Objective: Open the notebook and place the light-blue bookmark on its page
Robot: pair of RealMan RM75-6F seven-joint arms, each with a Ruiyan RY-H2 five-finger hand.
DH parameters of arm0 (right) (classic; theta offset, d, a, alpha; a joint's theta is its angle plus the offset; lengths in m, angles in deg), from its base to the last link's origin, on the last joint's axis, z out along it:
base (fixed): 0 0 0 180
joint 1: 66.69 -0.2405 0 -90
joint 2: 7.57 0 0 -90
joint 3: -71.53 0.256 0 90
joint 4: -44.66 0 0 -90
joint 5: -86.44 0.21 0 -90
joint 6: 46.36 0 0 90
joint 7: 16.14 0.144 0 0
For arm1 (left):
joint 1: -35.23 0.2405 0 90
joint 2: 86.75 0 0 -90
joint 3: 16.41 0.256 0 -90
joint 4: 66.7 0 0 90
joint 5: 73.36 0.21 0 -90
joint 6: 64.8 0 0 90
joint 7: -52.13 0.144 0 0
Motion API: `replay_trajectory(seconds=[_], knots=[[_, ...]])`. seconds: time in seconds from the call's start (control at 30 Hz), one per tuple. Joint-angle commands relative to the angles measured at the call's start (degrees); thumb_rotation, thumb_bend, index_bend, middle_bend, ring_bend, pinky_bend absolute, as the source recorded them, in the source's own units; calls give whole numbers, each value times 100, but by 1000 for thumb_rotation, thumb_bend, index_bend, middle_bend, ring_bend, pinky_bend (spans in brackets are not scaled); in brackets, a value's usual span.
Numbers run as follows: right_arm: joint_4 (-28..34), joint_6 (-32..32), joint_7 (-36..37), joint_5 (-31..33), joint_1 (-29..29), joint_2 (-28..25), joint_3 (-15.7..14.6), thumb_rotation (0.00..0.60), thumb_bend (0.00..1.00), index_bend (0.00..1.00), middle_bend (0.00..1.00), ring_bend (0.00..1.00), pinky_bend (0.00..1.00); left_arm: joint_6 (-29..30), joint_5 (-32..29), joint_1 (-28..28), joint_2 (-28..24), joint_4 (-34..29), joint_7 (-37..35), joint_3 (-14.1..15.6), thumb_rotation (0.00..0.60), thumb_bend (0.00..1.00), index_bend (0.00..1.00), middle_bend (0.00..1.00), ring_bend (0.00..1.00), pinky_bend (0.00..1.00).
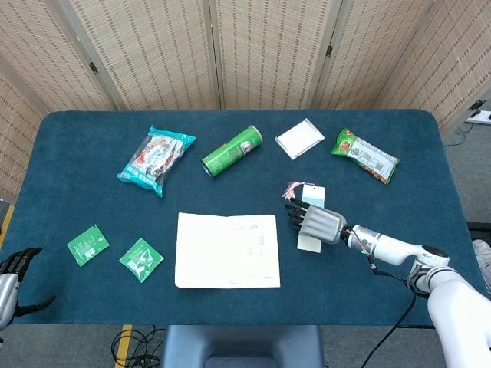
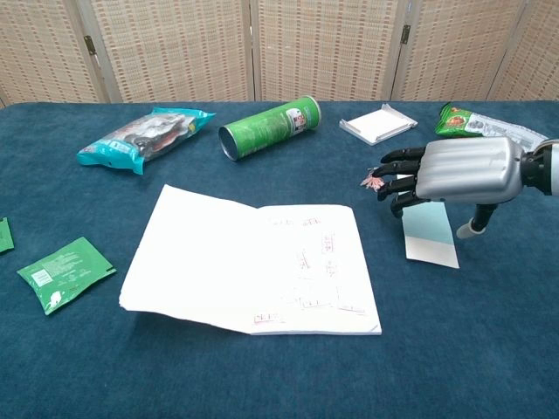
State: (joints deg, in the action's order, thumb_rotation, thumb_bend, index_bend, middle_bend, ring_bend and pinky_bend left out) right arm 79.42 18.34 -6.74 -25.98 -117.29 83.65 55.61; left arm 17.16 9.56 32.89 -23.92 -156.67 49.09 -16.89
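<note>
Looking down from the head view, we find the notebook [image 1: 227, 250] already lying open near the front edge of the blue table [image 1: 77, 153], its white pages flat and faintly marked with print on the right-hand page. Just to its right lies the light-blue bookmark [image 1: 310, 242], apart from the notebook, with its pink tassel [image 1: 290, 188] trailing off the far end. Our right hand [image 1: 314, 221] is stretched out palm-down over the bookmark, covering its middle; its dark fingers [image 2: 397, 171] are extended toward the notebook and spread slightly apart, closed on nothing. In the chest view the thumb [image 2: 476, 225] points down beside the bookmark's right edge; whether the palm actually touches the paper we cannot tell. Our left hand [image 1: 15, 268] shows only at the lower left corner of the head view, over the table's front left corner, fingers loosely apart and empty.

Farther back we see a green chip canister [image 1: 232, 151] lying on its side, a teal snack bag [image 1: 156, 159] to its left, a white flat box [image 1: 299, 139] and a green snack packet [image 1: 365, 155] to its right. Two small green sachets [image 1: 115, 251] lie left of the notebook.
</note>
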Motion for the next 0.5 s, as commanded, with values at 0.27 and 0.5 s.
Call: replay_trajectory(seconds=[0.27, 0.5], knots=[[-439, 13, 171, 3, 30, 312, -61, 600, 0, 321, 164, 0, 34, -21, -18, 6, 4, 14, -5, 9, 600, 154, 159, 176, 153, 229], [-585, 26, 234, 34, 56, 355, -93, 600, 0, 322, 164, 0, 33, -28, -18, 7, 0, 18, -9, 14, 600, 154, 159, 176, 152, 229]])
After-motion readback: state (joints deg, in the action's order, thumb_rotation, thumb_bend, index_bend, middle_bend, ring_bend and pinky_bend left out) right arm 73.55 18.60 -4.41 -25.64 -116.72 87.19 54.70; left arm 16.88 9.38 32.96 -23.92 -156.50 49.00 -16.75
